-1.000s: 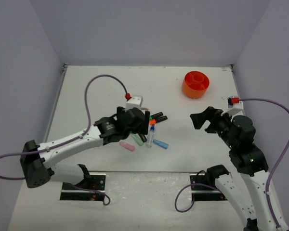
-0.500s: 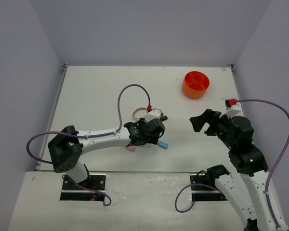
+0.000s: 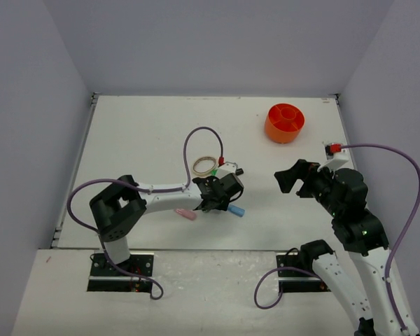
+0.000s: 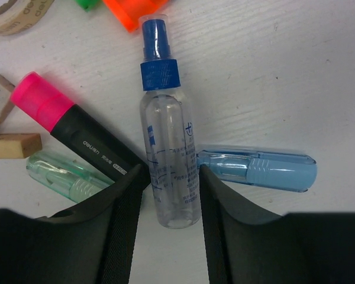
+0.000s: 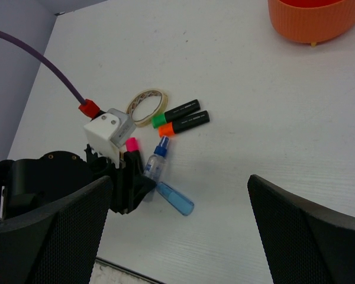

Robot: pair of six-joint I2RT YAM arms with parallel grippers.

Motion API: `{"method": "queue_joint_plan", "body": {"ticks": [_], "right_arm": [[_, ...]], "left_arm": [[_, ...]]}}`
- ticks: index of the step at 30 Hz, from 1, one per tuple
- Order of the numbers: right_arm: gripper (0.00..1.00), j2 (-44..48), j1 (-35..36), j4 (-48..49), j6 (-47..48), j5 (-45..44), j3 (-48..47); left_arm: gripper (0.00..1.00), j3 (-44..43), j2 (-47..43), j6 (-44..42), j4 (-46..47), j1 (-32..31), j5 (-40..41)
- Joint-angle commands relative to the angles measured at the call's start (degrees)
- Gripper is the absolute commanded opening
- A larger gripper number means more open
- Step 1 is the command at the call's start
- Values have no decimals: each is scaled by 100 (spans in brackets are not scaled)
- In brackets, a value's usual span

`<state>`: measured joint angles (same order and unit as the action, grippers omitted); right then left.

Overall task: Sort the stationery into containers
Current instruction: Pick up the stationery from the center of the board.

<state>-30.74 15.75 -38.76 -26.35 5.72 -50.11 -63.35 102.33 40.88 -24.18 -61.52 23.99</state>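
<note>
The clear bottle (image 4: 168, 171) with the blue spray cap lies flat on the white table (image 3: 140, 133), near the middle and toward the near edge, its cap pointing at the highlighters beyond it. My left gripper (image 4: 170, 177) is down over its lower half, and my fingers (image 4: 121, 225) sit against both sides of the body. As far as the wrist view shows they touch it, so I am pinching the bottle while it rests on the table.

Just to one side of the bottle lies the pink-capped highlighter (image 4: 77, 130), angled, its black barrel running under my finger. Beside that is the green eraser (image 4: 59, 174). On the other side the blue eraser (image 4: 260, 168) lies with one end tucked against my other finger. Past the bottle's cap are the orange-capped highlighter (image 4: 133, 10) and the green-capped highlighter (image 4: 89, 3), side by side, and the tan ring (image 4: 15, 15) lies next to them. The pink eraser (image 3: 185, 214) sits by itself on the near side of my wrist.

The orange tub (image 3: 285, 122) stands at the far right of the table, well apart from the whole cluster.

My right gripper (image 3: 294, 180) hangs above the right side of the table with its fingers spread wide, holding nothing, its camera looking across at the pile.
</note>
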Motion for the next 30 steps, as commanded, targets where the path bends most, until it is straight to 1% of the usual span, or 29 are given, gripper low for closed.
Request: {"method": "queue_joint_plan", "body": {"ticks": [1,8,10,11,12,13,17,21,24,25,30], "right_arm": [[99,-64,16,114,121,219,62],[99,-98,16,132,122,393,80],[99,-107,25,142,130,478,80],[99,-107,24,152,127,516,82],[99,-107,17,173,106,572,96],[99,-107,16,229,96,625,113],[99,-177,16,355,12,921,194],[99,-230,24,559,-79,1078,315],[99,-396,17,801,-254,1392,433],[99,-448,16,956,-301,1616,482],[99,-890,16,1347,-521,2134,695]], "left_arm": [[41,60,155,-1,431,43,-43],[34,120,384,-1,476,113,-69],[18,113,410,-1,447,140,-139],[12,123,400,-1,432,140,-144],[1,137,379,-1,432,140,-179],[0,154,338,-1,432,140,-191],[0,256,123,-23,380,136,-189],[0,340,-415,-45,257,36,128],[0,392,-911,-150,296,-80,274],[0,394,-1093,-216,335,-124,275],[0,411,-1525,-475,476,-378,177]]}}
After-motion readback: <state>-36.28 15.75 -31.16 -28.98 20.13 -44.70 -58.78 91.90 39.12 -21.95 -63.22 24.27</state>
